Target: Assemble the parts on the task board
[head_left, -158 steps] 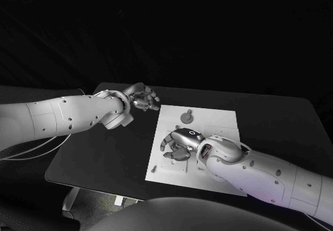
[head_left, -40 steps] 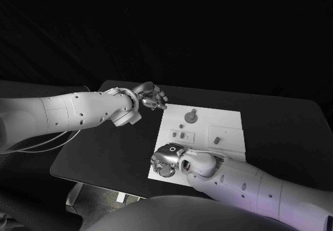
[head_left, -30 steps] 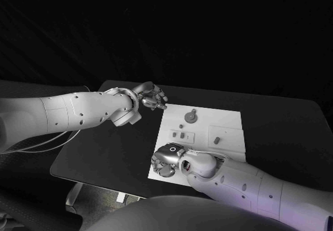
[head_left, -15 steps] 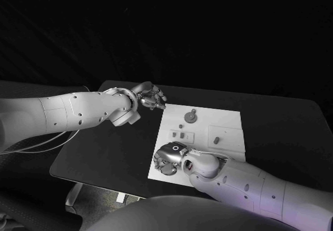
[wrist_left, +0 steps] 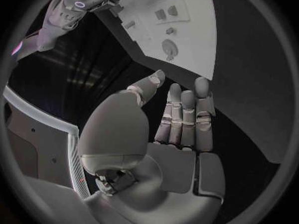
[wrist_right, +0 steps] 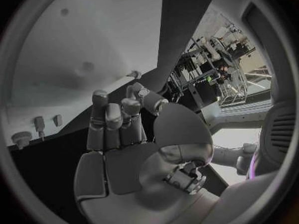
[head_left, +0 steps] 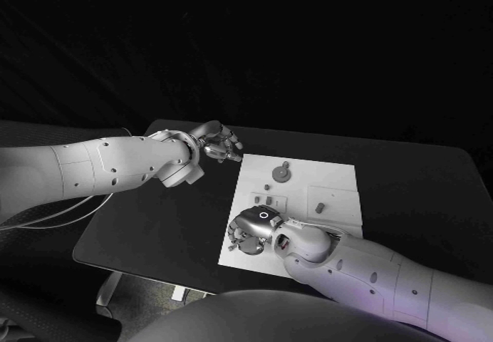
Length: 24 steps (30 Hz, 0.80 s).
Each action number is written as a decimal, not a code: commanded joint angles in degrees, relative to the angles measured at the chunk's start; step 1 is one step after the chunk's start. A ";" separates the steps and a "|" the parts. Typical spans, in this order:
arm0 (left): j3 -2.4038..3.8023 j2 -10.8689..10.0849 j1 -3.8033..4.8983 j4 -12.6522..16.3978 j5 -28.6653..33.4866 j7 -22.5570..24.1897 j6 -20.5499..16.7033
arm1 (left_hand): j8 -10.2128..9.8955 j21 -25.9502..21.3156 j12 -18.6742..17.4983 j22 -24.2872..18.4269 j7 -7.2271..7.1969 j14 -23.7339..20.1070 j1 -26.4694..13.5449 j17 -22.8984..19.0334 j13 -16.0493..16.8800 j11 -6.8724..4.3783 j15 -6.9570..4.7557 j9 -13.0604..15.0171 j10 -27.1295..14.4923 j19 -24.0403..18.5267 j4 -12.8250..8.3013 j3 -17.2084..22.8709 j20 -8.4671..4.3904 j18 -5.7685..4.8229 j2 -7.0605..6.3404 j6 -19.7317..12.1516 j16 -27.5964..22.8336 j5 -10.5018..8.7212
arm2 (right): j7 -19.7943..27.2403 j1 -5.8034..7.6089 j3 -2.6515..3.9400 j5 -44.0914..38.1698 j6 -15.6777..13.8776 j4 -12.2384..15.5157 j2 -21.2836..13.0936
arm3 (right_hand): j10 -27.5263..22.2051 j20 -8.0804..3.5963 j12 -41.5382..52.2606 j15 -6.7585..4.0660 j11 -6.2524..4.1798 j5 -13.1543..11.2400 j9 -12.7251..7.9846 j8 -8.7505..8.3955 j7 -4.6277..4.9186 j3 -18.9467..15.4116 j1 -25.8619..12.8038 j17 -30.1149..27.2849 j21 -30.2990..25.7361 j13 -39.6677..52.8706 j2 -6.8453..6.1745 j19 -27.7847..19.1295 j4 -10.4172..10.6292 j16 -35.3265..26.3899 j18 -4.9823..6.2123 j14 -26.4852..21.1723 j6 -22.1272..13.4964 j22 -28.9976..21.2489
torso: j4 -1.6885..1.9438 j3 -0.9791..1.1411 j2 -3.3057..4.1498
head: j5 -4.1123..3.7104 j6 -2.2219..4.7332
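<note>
White arms, silver fingers

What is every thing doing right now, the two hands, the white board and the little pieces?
Left hand: open, fingers bent, holding nothing, over the table beside the board's far corner.
Right hand: open, palm empty, over the board's near left part.
Task board: lying flat on the table.
Round part: resting on the board's far end, untouched.
Small part: lying on the board, untouched.
</note>
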 commanded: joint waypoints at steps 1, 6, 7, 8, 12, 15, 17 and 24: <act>0.04 -0.21 0.09 -0.14 0.39 -0.31 0.06 | 0.18 -0.29 0.24 1.18 0.53 -0.21 -0.43 -0.06 0.05 0.03 -0.13 0.06 -0.50 0.23 -0.23 -0.24 -0.02 2.05 0.16 0.00 0.18 0.26 | 0.36 0.14 0.72 2.53 -2.80 0.51 -0.61 | 0.45 0.01 0.13 -0.50 -0.09 0.07 0.03 0.27 0.32 0.36 -0.53 -0.08 0.32 -0.07 -0.05 0.51 0.04 0.20 0.34 -0.04 0.84 0.00 | -0.02 0.01 0.00 | -0.05 0.04; 0.04 -0.29 0.09 -0.23 0.53 -0.63 0.10 | 0.16 -0.33 0.21 1.16 0.55 -0.25 -0.96 -0.12 0.01 0.05 -0.11 0.06 -0.56 0.21 0.03 -0.42 0.00 2.07 -0.07 -0.04 0.14 0.26 | 0.64 0.60 0.92 3.16 -1.61 -0.04 -0.69 | 0.58 -0.06 0.10 -0.55 -0.12 0.08 0.06 0.31 0.29 0.45 -0.50 -0.11 0.35 -0.08 -0.12 0.61 0.00 0.19 0.34 0.08 0.89 -0.01 | -0.04 0.02 0.00 | -0.03 0.04; 0.04 -0.29 0.09 -0.22 0.53 -0.62 0.09 | 0.16 -0.33 0.21 1.16 0.55 -0.25 -0.97 -0.12 0.01 0.05 -0.11 0.06 -0.56 0.22 0.03 -0.42 0.00 2.07 -0.07 -0.04 0.14 0.26 | 0.78 0.61 0.92 3.29 -1.47 -0.05 -0.68 | 0.59 -0.07 0.09 -0.55 -0.13 0.08 0.06 0.31 0.29 0.45 -0.49 -0.12 0.35 -0.08 -0.15 0.62 -0.01 0.18 0.34 0.09 0.88 -0.01 | -0.04 0.02 0.00 | -0.03 0.04; 0.04 -0.29 0.09 -0.21 0.53 -0.60 0.10 | 0.16 -0.33 0.21 1.16 0.55 -0.25 -0.97 -0.12 0.01 0.05 -0.11 0.06 -0.55 0.22 0.04 -0.42 0.00 2.07 -0.07 -0.04 0.14 0.26 | 0.97 0.61 0.91 3.65 -1.28 0.01 -0.67 | 0.62 -0.11 0.01 -0.58 -0.12 0.07 0.05 0.28 0.29 0.48 -0.46 -0.15 0.33 -0.12 -0.43 0.60 -0.05 0.12 0.34 0.11 0.79 -0.02 | -0.01 0.01 0.00 | -0.04 0.06; 0.04 -0.27 0.09 -0.30 0.53 -0.65 0.11 | 0.16 -0.32 0.22 1.16 0.55 -0.24 -1.00 -0.12 0.01 0.05 -0.11 0.06 -0.55 0.22 0.05 -0.44 0.00 2.08 -0.10 -0.04 0.14 0.26 | 1.44 0.61 0.83 3.67 0.83 -0.30 -0.27 | 0.25 -0.22 -0.56 -0.41 0.34 0.00 -0.31 -0.62 0.80 0.13 0.39 -0.29 0.13 -0.30 -3.61 0.10 -0.16 -0.30 0.34 -0.28 -0.99 -0.01 | -0.03 0.05 0.03 | 0.08 -0.06; 0.04 -0.12 0.09 -0.34 0.53 -0.58 0.14 | 0.17 -0.32 0.23 1.16 0.54 -0.24 -1.01 -0.12 0.01 0.05 -0.11 0.06 -0.54 0.23 0.05 -0.44 0.00 2.09 -0.10 -0.04 0.15 0.26 | 1.38 0.61 0.40 3.31 2.28 -0.92 0.26 | -0.14 -0.12 -0.68 -0.02 0.78 -0.01 -0.66 -1.24 1.25 -0.40 0.74 -0.25 0.04 -0.24 -5.21 -0.23 -0.15 -0.39 0.34 -0.64 -2.03 0.03 | -0.01 0.03 0.02 | 0.05 -0.08; 0.04 -0.02 0.09 -0.35 0.53 -0.57 0.21 | 0.17 -0.32 0.23 1.16 0.54 -0.23 -1.00 -0.12 0.01 0.05 -0.11 0.06 -0.54 0.23 0.05 -0.44 -0.01 2.09 -0.11 -0.03 0.15 0.26 | 1.31 0.61 -0.10 2.94 3.36 -1.22 0.56 | -0.48 0.01 -0.72 0.33 1.15 -0.01 -1.01 -1.87 1.65 -0.91 0.78 -0.18 -0.04 -0.15 -5.95 -0.46 -0.14 -0.40 0.34 -0.90 -3.09 0.04 | 0.04 0.02 0.02 | 0.05 -0.08; 0.04 0.22 0.09 -0.42 0.53 -0.53 0.42 | 0.18 -0.32 0.24 1.17 0.53 -0.22 -0.96 -0.12 0.01 0.04 -0.12 0.07 -0.53 0.24 0.01 -0.43 -0.02 2.12 -0.15 -0.03 0.16 0.27 | 1.29 0.59 -1.12 1.23 7.33 -1.44 1.11 | -1.25 0.25 -0.51 1.23 2.04 0.06 -1.90 -3.07 2.55 -1.70 2.24 0.02 -0.18 0.15 -7.34 -1.03 -0.23 -0.26 0.34 -1.50 -5.15 0.11 | 0.10 0.02 0.04 | 0.13 -0.08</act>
